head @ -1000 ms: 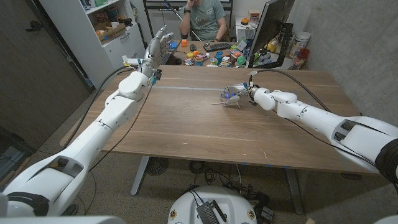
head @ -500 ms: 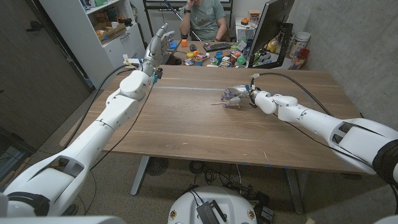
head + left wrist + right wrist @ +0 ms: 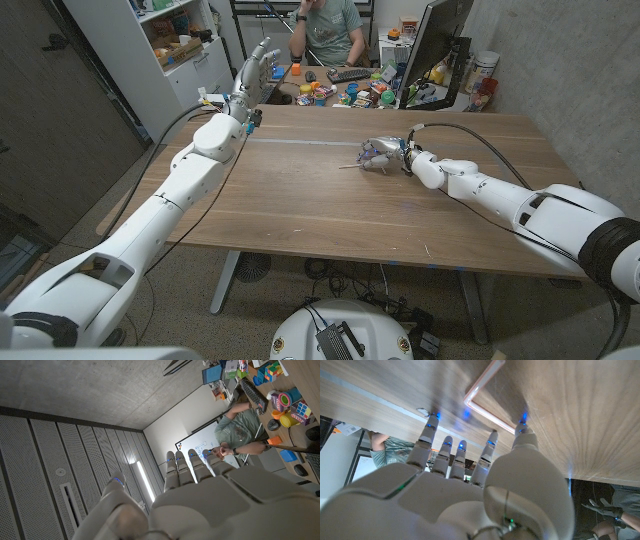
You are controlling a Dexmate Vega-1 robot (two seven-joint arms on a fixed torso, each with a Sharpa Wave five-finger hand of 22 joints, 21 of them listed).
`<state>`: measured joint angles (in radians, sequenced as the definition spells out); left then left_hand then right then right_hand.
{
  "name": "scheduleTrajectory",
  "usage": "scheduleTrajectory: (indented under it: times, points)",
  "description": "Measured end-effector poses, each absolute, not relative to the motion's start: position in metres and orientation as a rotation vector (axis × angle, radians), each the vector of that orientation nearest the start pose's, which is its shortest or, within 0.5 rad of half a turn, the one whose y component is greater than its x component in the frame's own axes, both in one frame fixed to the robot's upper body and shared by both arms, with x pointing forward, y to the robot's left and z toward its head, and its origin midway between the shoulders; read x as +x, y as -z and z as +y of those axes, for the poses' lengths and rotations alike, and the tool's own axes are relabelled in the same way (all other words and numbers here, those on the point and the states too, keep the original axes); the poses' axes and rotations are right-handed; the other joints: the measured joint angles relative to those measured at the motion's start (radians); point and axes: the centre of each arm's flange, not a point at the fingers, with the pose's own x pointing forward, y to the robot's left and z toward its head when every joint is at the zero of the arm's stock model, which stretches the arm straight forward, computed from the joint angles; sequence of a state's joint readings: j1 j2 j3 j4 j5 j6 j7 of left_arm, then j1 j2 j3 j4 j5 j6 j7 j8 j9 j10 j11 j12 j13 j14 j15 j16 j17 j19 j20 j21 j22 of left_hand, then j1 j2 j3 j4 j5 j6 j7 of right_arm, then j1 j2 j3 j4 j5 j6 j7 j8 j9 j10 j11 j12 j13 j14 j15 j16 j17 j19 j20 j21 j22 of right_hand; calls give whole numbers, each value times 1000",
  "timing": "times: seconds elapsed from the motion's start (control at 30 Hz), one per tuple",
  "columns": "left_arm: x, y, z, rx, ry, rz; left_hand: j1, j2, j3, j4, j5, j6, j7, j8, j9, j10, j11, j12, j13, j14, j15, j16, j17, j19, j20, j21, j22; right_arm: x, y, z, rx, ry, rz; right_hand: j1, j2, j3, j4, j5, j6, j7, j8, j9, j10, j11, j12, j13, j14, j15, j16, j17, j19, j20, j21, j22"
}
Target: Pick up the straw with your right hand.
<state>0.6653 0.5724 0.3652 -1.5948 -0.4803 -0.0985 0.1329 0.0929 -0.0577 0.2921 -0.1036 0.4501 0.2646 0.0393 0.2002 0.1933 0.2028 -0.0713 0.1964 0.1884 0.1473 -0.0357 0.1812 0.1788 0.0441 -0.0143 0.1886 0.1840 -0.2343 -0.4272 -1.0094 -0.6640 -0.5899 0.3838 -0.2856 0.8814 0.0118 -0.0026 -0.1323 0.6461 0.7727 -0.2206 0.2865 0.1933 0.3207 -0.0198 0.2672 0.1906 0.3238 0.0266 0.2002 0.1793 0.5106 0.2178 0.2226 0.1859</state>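
Observation:
A thin pale bent straw [image 3: 485,407] lies on the wooden table [image 3: 300,200]; in the head view one end of the straw [image 3: 349,165] pokes out to the left of my right hand [image 3: 383,153]. That hand [image 3: 470,490] arches over the straw with its fingertips [image 3: 491,440] down at the tabletop. The straw passes between thumb and fingers, which stand apart. My left hand [image 3: 252,75] is raised above the table's far left corner, fingers straight and apart, holding nothing; the left wrist view shows this hand [image 3: 200,495] from behind.
A person [image 3: 330,25] sits behind the table's far edge. Several colourful toys [image 3: 365,95] and a keyboard [image 3: 348,74] lie along that edge, beside a monitor [image 3: 435,50]. A white shelf [image 3: 175,40] stands at the back left.
My right hand has shifted slightly nearer to me and to the right over the straw, its wrist turning. The straw's free end and the left arm have stayed put.

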Motion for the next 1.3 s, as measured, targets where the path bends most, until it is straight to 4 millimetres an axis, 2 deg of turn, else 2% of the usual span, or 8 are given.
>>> scheduleTrajectory:
  times: [0.2, 0.37, 0.5, 0.73, 0.93, 1.2, 1.3]
  points:
    - [596, -150, 252, 160, 150, -847, 0, 0, 0, 0, 0, 0, 0, 0, 0, 0, 0, 0, 0, 0, 0, 0, 0, -4, 4, 0, 0, 734, -10, -204, -1525, -126, -722, 10, 0, -8, 0, 3, 1, 1, 0, 0, 3, 0, 0, 0, 7, 0, 0, 0, 9, 2, 0, -1]
    - [595, -150, 250, 157, 151, -849, 0, 0, 0, 0, 0, 0, 0, 0, 0, 0, 0, 0, 0, 0, 0, 0, 0, -6, 6, 0, 0, 733, -7, -207, -1520, -123, -725, 14, 3, -17, 0, 13, 41, 1, 4, 0, 10, -7, 0, 0, 18, -3, 0, 0, 12, -2, -2, -4]
    - [595, -150, 249, 156, 150, -847, 0, 0, 0, 0, 0, 0, 0, 0, 0, -4, -4, 0, 0, 0, 0, 0, 0, -6, 6, 0, 0, 732, -3, -210, -1520, -124, -725, 48, 8, -21, -4, 27, 73, 1, 13, -1, 14, -10, 0, 0, 18, -4, 0, 3, 12, -2, -2, -3]
    - [594, -150, 246, 157, 152, -849, 0, 0, 0, 0, 0, 0, 0, 0, 0, -4, -4, 0, 0, 0, 0, 0, 0, -9, 9, 0, 0, 731, 0, -212, -1532, -122, -725, 70, 13, -26, -10, 35, 112, 1, 21, -1, 19, -16, 0, 0, 18, -3, 0, 5, 12, -2, -6, -2]
    - [594, -150, 245, 156, 153, -850, 0, 0, 0, 0, 0, 4, 4, 0, 0, -7, -7, 0, 0, 0, 0, 0, 0, -9, 9, 0, 0, 731, 3, -215, -1561, -127, -722, 72, 15, -32, -9, 39, 123, -2, 21, 0, 19, -16, 0, 0, 18, -3, 0, 5, 12, -2, -6, -2]
    - [593, -151, 244, 151, 152, -856, 0, 0, 0, 0, 0, 5, 5, 0, 0, -7, -7, 0, 0, -2, -3, 0, 0, -9, 9, 0, 0, 731, 4, -218, -1600, -136, -723, 77, 10, -46, 1, 50, 132, -4, 24, 1, 24, -21, 0, 0, 18, -3, 0, 5, 12, -2, -6, 0]
    - [593, -151, 244, 150, 151, -859, 0, 0, 0, 0, 0, 5, 5, 0, 0, -7, -7, 0, 0, -2, -3, 0, 0, -9, 9, 0, 0, 730, 3, -219, -1604, -136, -724, 77, 10, -50, -3, 50, 132, -4, 24, 1, 24, -21, 0, 0, 18, -3, 0, 5, 12, -2, -6, 0]
